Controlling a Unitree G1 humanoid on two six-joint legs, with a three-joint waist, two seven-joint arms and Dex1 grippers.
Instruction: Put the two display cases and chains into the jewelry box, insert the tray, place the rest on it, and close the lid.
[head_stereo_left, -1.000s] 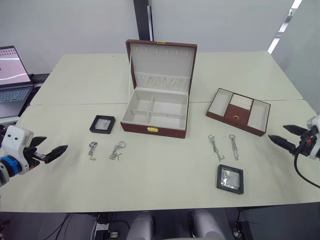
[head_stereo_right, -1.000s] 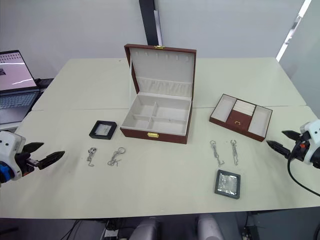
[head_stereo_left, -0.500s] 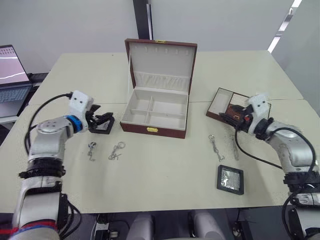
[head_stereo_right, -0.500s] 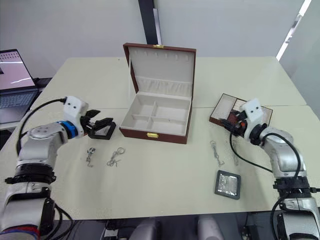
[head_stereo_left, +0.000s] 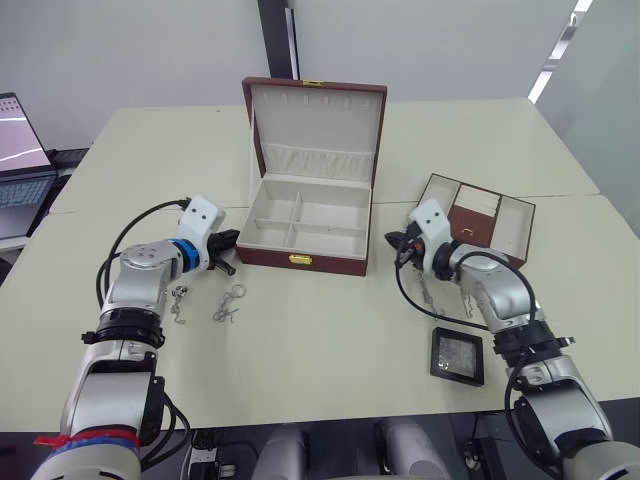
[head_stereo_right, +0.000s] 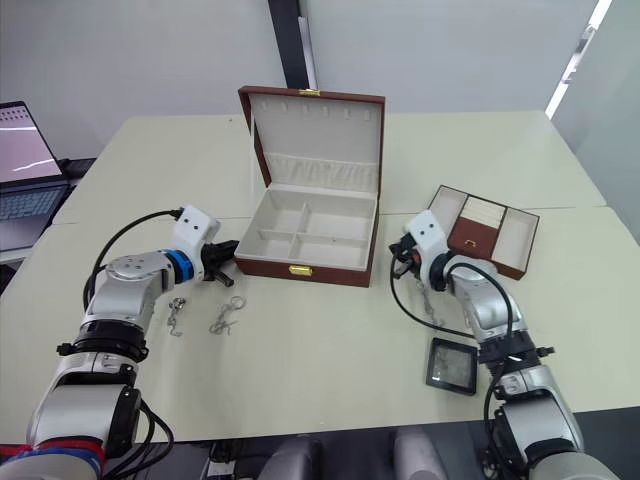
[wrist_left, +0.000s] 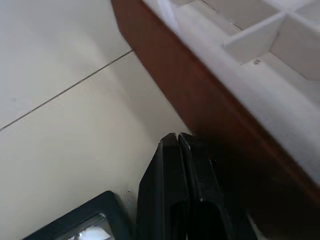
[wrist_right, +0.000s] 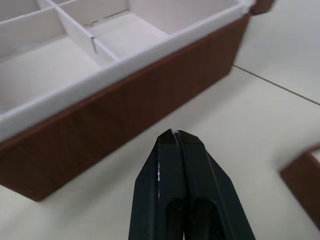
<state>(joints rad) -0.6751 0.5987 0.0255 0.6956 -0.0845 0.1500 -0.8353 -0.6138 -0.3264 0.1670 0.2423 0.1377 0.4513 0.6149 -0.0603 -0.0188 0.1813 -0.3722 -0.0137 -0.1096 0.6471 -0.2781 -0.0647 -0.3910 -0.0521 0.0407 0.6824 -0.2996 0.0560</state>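
The jewelry box (head_stereo_left: 303, 218) stands open mid-table, its lid (head_stereo_left: 315, 125) upright and its cream compartments empty. My left gripper (head_stereo_left: 228, 240) is shut on nothing by the box's front left corner, right over one display case (wrist_left: 82, 225). Just off the box's front right corner, my right gripper (head_stereo_left: 393, 243) is also shut and empty. The other display case (head_stereo_left: 457, 355) lies near the front right. Two chains (head_stereo_left: 230, 302) lie below my left gripper, and two more chains (head_stereo_left: 427, 292) lie partly under my right arm. The tray (head_stereo_left: 480, 215) sits right of the box.
An open laptop (head_stereo_left: 15, 150) stands at the far left, off the table's edge. A seam between two tabletops (head_stereo_left: 570, 197) runs across behind the box's front. Bare tabletop lies in front of the box.
Both arms have swung in from the table's sides to the box's front corners. Both grippers have gone from open to shut. The camera has tilted slightly.
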